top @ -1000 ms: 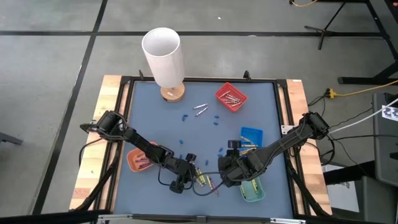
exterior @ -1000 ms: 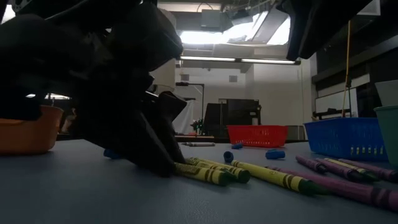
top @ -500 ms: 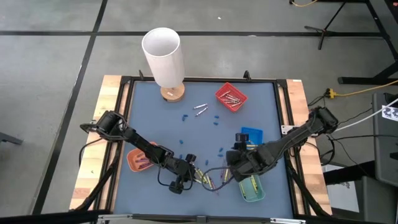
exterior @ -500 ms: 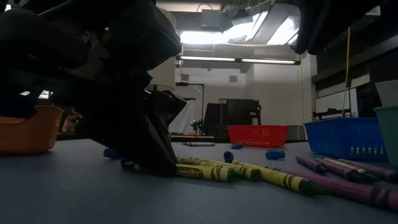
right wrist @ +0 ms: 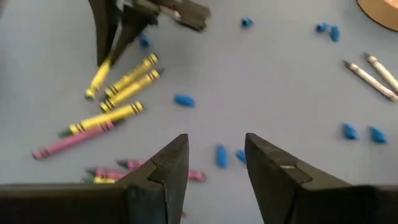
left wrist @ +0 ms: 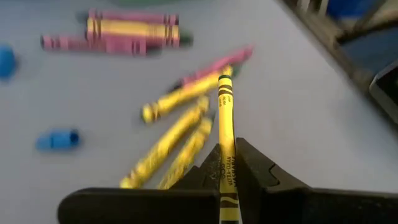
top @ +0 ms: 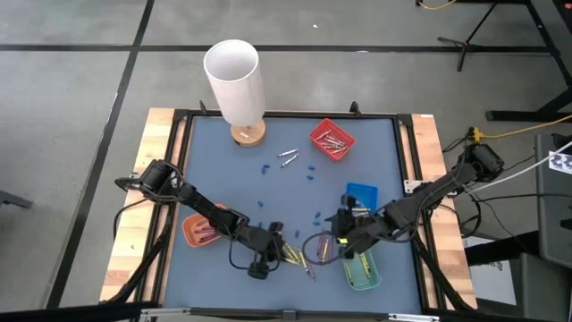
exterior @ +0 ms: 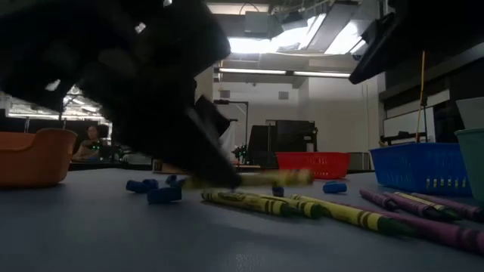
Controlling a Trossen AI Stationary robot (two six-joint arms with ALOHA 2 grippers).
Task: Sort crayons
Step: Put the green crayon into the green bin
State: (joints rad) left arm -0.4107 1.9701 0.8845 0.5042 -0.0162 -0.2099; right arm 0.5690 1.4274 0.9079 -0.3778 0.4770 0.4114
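High view: the left tool (top: 273,248) is seen just beside the loose cluster of crayons (top: 299,259) on the blue worktop (top: 223,170), on the cluster's side toward the orange tray (top: 198,230). The right tool (top: 344,240) is still beside the cluster, near the green tray (top: 362,273) and the blue tray (top: 362,194). More crayons are held in the red tray (top: 332,139), well apart from the cluster, and two pale ones lie loose near it.

Low view: a yellow crayon (exterior: 261,179) that lay among the cluster a second ago is now lifted clear of the worktop, roughly level, above the yellow ones left lying there. It is judged that the pick has succeeded and that passing it to the right tool is the step now due.

Left wrist view: what the other views cannot show is made plain here; the left tool's fingers are closed tight on the yellow crayon's near end, and its far end projects over the cluster.

Right wrist view: the right tool's fingers (right wrist: 171,165) are shown partly open with nothing between them, the cluster lying beyond. The left tool is also caught from outside here, with its crayon hanging slantwise.
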